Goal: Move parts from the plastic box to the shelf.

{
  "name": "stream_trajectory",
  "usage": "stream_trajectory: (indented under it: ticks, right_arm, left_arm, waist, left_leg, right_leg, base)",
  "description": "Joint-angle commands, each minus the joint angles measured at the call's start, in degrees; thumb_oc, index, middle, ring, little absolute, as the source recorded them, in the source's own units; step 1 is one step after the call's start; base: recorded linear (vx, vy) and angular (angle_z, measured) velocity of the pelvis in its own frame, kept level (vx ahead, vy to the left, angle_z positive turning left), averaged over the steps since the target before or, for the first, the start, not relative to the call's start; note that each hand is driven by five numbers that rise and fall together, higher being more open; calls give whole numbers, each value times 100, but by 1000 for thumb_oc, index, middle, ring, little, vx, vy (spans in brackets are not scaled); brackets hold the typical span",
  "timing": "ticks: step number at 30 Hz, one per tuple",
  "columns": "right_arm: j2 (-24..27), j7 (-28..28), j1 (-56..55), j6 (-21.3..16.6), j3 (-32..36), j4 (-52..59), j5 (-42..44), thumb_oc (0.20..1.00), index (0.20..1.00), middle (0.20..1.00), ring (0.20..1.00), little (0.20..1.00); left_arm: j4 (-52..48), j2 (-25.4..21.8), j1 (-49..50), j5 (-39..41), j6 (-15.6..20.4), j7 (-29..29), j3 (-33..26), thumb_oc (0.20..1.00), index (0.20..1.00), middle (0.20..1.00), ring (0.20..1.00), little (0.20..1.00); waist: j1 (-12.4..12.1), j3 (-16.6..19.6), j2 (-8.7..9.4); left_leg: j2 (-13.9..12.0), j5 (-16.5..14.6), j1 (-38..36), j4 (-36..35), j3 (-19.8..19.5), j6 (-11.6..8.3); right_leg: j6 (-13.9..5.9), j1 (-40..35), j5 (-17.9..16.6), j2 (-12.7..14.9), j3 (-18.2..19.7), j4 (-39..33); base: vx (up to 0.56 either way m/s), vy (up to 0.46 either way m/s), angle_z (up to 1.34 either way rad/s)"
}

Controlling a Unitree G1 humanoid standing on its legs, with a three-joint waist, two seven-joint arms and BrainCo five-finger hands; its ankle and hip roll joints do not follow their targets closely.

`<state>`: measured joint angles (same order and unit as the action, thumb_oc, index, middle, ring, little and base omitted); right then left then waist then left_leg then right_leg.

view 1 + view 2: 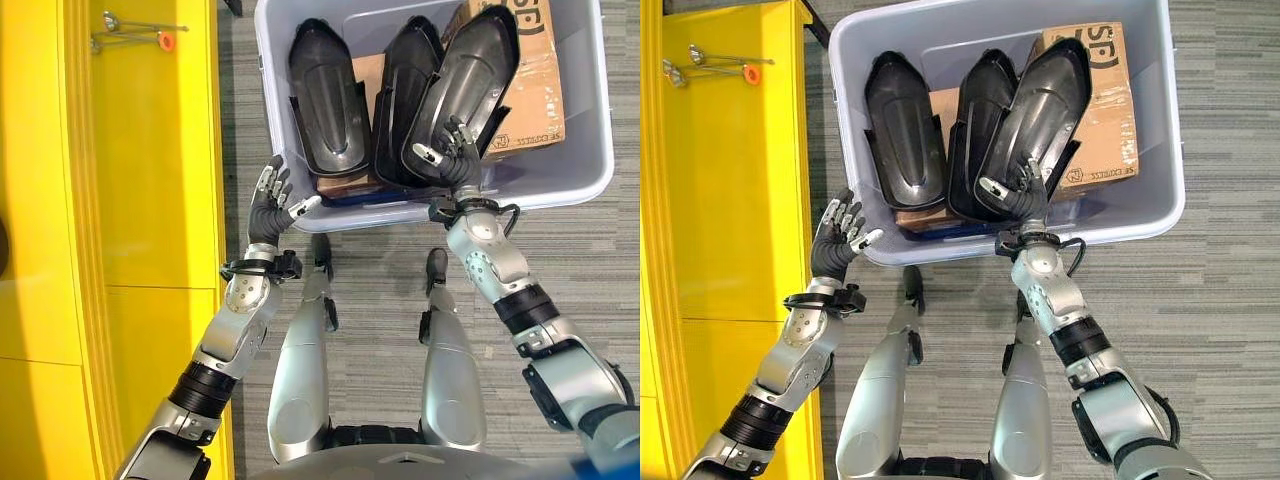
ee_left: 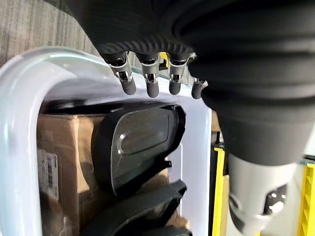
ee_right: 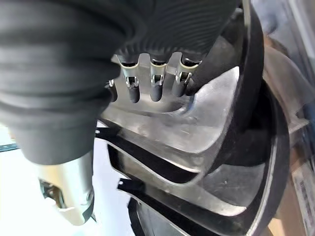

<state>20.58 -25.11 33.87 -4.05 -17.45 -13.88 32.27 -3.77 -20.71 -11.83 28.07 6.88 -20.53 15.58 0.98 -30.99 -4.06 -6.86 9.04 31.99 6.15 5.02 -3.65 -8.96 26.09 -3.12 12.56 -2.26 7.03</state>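
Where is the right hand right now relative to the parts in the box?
In the left eye view the right hand is at the near end of the rightmost black part, inside the plastic box, beside the cardboard carton.

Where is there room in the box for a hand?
Bare room lies along the plastic box's far wall beyond the black parts, left of the cardboard box. The near side is crowded: three parts packed close.

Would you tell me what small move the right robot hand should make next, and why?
Probably curl its fingers to grip the rightmost part. The right robot hand rests on that part's near end in the box with fingers straight, so nothing is held yet. The left robot hand hangs open outside.
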Motion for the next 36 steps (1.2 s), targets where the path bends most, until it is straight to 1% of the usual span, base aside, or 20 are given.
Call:
stream_trajectory:
  ticks: [1, 3, 4, 5, 7, 8, 9, 10, 11, 13, 14, 15, 20, 22, 23, 25, 26, 28, 36]
  right_arm:
    - [-79, -243, -51, -474, 515, 743, -398, 1000, 1000, 1000, 1000, 1000]
    - [-156, -435, -215, -652, 725, 1294, -511, 1000, 1000, 1000, 1000, 1000]
    - [-158, -439, -224, -645, 727, 1306, -516, 1000, 1000, 1000, 1000, 1000]
    - [-109, -582, -261, -688, 825, 1556, -807, 1000, 1000, 1000, 1000, 1000]
    - [-89, -622, -265, -686, 850, 1663, -923, 1000, 1000, 1000, 1000, 1000]
    - [-29, -764, -285, -675, 964, 1887, -1187, 1000, 1000, 1000, 1000, 1000]
    - [-30, -768, -290, -669, 965, 1895, -1191, 1000, 1000, 1000, 1000, 1000]
    - [28, -885, -287, -683, 1061, 2093, -1421, 1000, 1000, 1000, 1000, 1000]
    - [27, -888, -290, -679, 1061, 2098, -1424, 1000, 1000, 1000, 1000, 1000]
    - [68, -1130, -299, -690, 1187, 2277, -1672, 1000, 1000, 1000, 1000, 1000]
    - [66, -1132, -302, -688, 1187, 2280, -1674, 1000, 1000, 1000, 1000, 1000]
    - [77, -1325, -280, -621, 1257, 2341, -1936, 1000, 1000, 1000, 1000, 1000]
    - [74, -1620, -239, -441, 1288, 2275, -2268, 1000, 1000, 1000, 1000, 1000]
    - [94, -1814, -214, -287, 1322, 2203, -2552, 1000, 1000, 1000, 1000, 1000]
    - [74, -1866, -199, -279, 1339, 2165, -2583, 1000, 1000, 1000, 1000, 1000]
    - [62, -2044, -116, -129, 1353, 1978, -2686, 1000, 1000, 1000, 1000, 1000]
    - [62, -2044, -115, -130, 1353, 1977, -2686, 1000, 1000, 1000, 1000, 1000]
    - [-9, -2246, -44, -23, 1393, 1797, -2782, 1000, 1000, 1000, 1000, 1000]
    - [-96, -2320, 141, 147, 1258, 1251, -2731, 1000, 1000, 1000, 1000, 1000]
  left_arm:
    - [-566, -68, 106, -86, 204, -144, -90, 1000, 1000, 1000, 1000, 1000]
    - [-617, -57, 88, -159, 197, -247, -133, 1000, 1000, 1000, 1000, 1000]
    - [-619, -58, 91, -160, 196, -248, -131, 1000, 1000, 1000, 1000, 1000]
    - [-659, -73, 66, -223, 185, -296, -143, 1000, 1000, 1000, 1000, 1000]
    - [-679, -74, 59, -238, 191, -312, -149, 1000, 1000, 1000, 1000, 1000]
    - [-745, -88, 54, -292, 194, -341, -167, 1000, 1000, 1000, 1000, 1000]
    - [-747, -89, 55, -292, 193, -342, -165, 1000, 1000, 1000, 1000, 1000]
    - [-818, -107, 92, -319, 205, -349, -192, 1000, 1000, 1000, 1000, 1000]
    - [-820, -107, 93, -319, 203, -349, -192, 1000, 1000, 1000, 1000, 1000]
    - [-867, -113, 133, -337, 213, -376, -176, 1000, 1000, 1000, 1000, 1000]
    - [-867, -114, 134, -337, 213, -376, -175, 1000, 1000, 1000, 1000, 1000]
    - [-900, -133, 162, -377, 217, -401, -168, 1000, 1000, 1000, 1000, 1000]
    - [-944, -150, 160, -429, 249, -478, -144, 1000, 1000, 1000, 1000, 1000]
    - [-949, -153, 157, -453, 266, -503, -127, 1000, 1000, 1000, 1000, 1000]
    - [-958, -150, 167, -459, 282, -515, -115, 1000, 1000, 1000, 1000, 1000]
    - [-950, -158, 161, -456, 295, -545, -88, 1000, 1000, 1000, 1000, 1000]
    - [-950, -158, 160, -456, 295, -545, -88, 1000, 1000, 1000, 1000, 1000]
    - [-959, -150, 167, -467, 321, -584, -62, 1000, 1000, 1000, 1000, 1000]
    - [-987, -185, 245, -463, 382, -593, 0, 1000, 1000, 1000, 1000, 1000]
  waist:
    - [43, 120, 253]
    - [114, 120, 274]
    - [111, 120, 276]
    - [152, 120, 284]
    - [165, 120, 285]
    - [195, 120, 282]
    - [193, 120, 282]
    - [222, 120, 283]
    - [222, 120, 284]
    - [253, 120, 290]
    - [252, 120, 291]
    - [266, 120, 286]
    - [282, 120, 264]
    - [286, 120, 249]
    - [284, 120, 238]
    - [277, 120, 208]
    - [276, 120, 208]
    - [272, 120, 173]
    - [240, 120, 105]
  left_leg:
    - [-297, -548, 34, 689, 69, -284]
    - [-300, -567, 25, 691, 90, -281]
    - [-299, -568, 23, 692, 91, -281]
    - [-305, -579, 8, 689, 102, -280]
    - [-308, -583, 10, 695, 109, -284]
    - [-304, -588, 4, 699, 120, -293]
    - [-305, -589, 4, 700, 120, -293]
    - [-300, -598, 9, 714, 130, -297]
    - [-300, -598, 9, 715, 131, -297]
    - [-311, -608, 3, 720, 142, -296]
    - [-311, -609, 3, 721, 142, -296]
    - [-309, -620, 10, 729, 150, -291]
    - [-312, -640, 24, 761, 165, -279]
    - [-307, -651, 25, 771, 175, -274]
    - [-303, -653, 36, 778, 176, -271]
    - [-304, -659, 52, 792, 180, -265]
    - [-305, -659, 53, 792, 180, -265]
    - [-304, -663, 106, 828, 180, -258]
    - [-279, -707, 257, 901, 200, -230]
  right_leg:
    - [81, 318, 687, 549, -118, 904]
    - [78, 325, 674, 541, -95, 885]
    - [77, 324, 674, 542, -94, 886]
    - [71, 319, 676, 536, -89, 883]
    - [70, 320, 677, 534, -84, 883]
    - [62, 331, 680, 528, -74, 888]
    - [62, 332, 680, 528, -73, 890]
    - [61, 357, 685, 517, -53, 915]
    - [61, 358, 686, 517, -52, 917]
    - [54, 365, 692, 512, -34, 922]
    - [54, 365, 692, 512, -33, 923]
    - [56, 387, 694, 494, -14, 935]
    - [57, 418, 697, 483, 17, 947]
    - [57, 429, 703, 474, 26, 959]
    - [58, 437, 705, 472, 25, 961]
    - [61, 461, 713, 470, 31, 977]
    - [61, 462, 713, 470, 31, 978]
    - [64, 501, 717, 479, 34, 994]
    - [74, 665, 699, 493, 72, 1042]
  base:
    - [0, 0, 0]
    - [0, 0, 0]
    - [0, 0, 0]
    - [0, 0, 0]
    - [0, 0, 0]
    - [0, 0, 0]
    - [0, 0, 0]
    - [0, 0, 0]
    - [0, 0, 0]
    - [3, 0, -2]
    - [6, 1, -4]
    - [0, 0, 0]
    - [2, 3, -1]
    - [0, 0, 0]
    - [0, 0, 0]
    - [0, 0, 0]
    - [0, 0, 0]
    - [0, 0, 0]
    - [0, 4, -4]
